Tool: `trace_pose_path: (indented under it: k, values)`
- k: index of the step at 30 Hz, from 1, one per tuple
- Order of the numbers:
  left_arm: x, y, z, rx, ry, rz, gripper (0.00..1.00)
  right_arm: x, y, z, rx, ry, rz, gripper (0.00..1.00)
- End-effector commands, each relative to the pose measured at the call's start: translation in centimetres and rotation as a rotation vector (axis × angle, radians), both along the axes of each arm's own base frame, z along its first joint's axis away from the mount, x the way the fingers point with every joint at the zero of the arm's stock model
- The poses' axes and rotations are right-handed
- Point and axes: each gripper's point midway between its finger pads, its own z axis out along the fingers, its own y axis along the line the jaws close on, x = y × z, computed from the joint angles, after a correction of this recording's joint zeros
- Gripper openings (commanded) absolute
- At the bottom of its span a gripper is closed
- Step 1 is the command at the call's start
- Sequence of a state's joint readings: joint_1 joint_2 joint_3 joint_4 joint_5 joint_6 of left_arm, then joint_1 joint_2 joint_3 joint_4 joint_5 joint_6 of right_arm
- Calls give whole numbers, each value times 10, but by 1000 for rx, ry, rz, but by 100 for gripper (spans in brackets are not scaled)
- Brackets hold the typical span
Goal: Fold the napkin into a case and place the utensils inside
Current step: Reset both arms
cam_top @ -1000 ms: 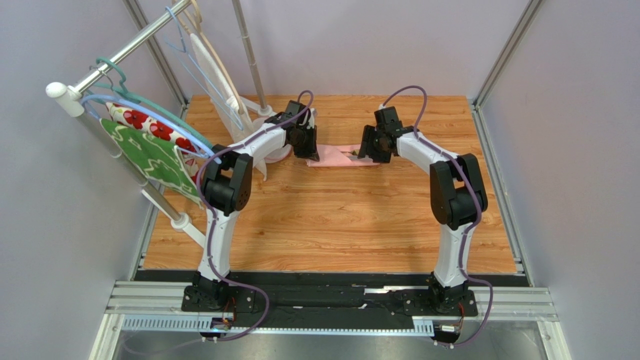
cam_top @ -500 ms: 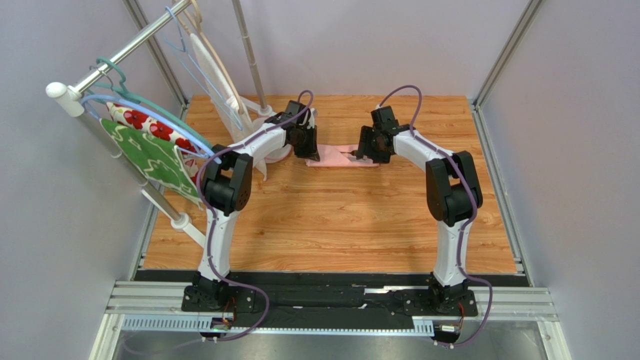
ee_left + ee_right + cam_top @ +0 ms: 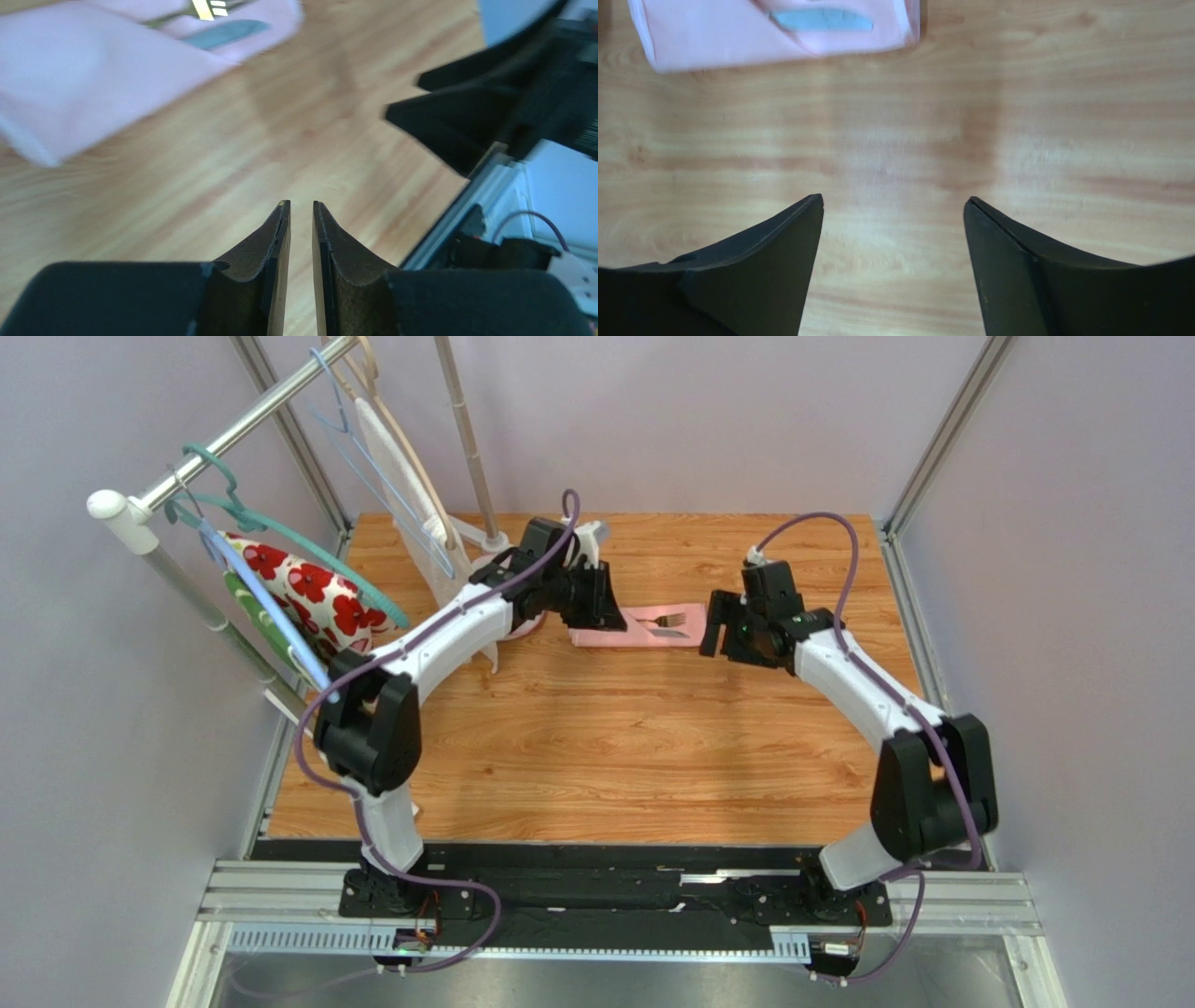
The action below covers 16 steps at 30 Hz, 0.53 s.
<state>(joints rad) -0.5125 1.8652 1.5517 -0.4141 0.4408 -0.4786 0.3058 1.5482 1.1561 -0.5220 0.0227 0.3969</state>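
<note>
Both arms just backed off the flat folded pink cloth case (image 3: 631,632), lying far-middle on the wooden table (image 3: 631,756), slim metal utensils (image 3: 672,620) poking out. The left gripper (image 3: 300,206) is pinched nearly closed and empty, the right gripper (image 3: 893,203) spread wide and empty. We reckon it's basically done.

Item: the case (image 3: 617,633). You are looking at light-pink cloth folded into a narrow, flat, layered pocket, lying flat toward the far middle of the wooden table (image 3: 603,756).

Item: the utensils (image 3: 671,623). You are seeing them sitting inside the case, showing at its right end: a yellowish fork (image 3: 203,8) and a grey-blue blade-like piece (image 3: 821,19).
</note>
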Motion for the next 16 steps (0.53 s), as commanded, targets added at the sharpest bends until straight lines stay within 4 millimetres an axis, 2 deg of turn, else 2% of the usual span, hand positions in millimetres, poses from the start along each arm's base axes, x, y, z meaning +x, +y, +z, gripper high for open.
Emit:
trace_pose_path:
  k: [1, 2, 3, 4, 5, 6, 7, 8, 10, 12, 13, 14, 15, 16]
  values:
    - [-95, -51, 81, -192, -178, -222, 27, -61, 12, -3, 65, -2, 74, 80]
    - [-113, -53, 74, -201, -189, -247, 27, -70, 18, 3, 99, -22, 96, 84]
    - [-144, -58, 97, -245, -239, -298, 27, -81, 22, 4, 123, -27, 102, 90]
    - [-161, -59, 102, -257, -264, -320, 28, -96, 22, 11, 143, -64, 116, 97]
    - [-177, -51, 111, -279, -313, -327, 28, -104, 23, 13, 145, -84, 127, 100]
    - [-190, -50, 115, -293, -339, -344, 28, -112, 26, 16, 161, -98, 132, 100]
    - [-209, -50, 120, -312, -363, -375, 29, -120, 25, 32, 197, -157, 137, 100]
    - [-221, -39, 128, -342, -408, -366, 29, -128, 24, 26, 206, -146, 140, 100]
    - [-236, -27, 134, -379, -439, -369, 31, -140, 25, 44, 262, -202, 151, 100]
    - [-247, -6, 135, -401, -481, -352, 33, -151, 29, 46, 314, -225, 181, 100]
    - [-251, -1, 142, -425, -515, -350, 34, -158, 31, 59, 358, -282, 211, 100]
    - [-258, 9, 143, -441, -536, -350, 34, -161, 33, 55, 376, -300, 221, 100]
    - [-260, 14, 145, -442, -556, -352, 35, -162, 35, 59, 396, -323, 237, 100]
    - [-263, 18, 140, -439, -556, -351, 41, -165, 37, 65, 420, -339, 245, 100]
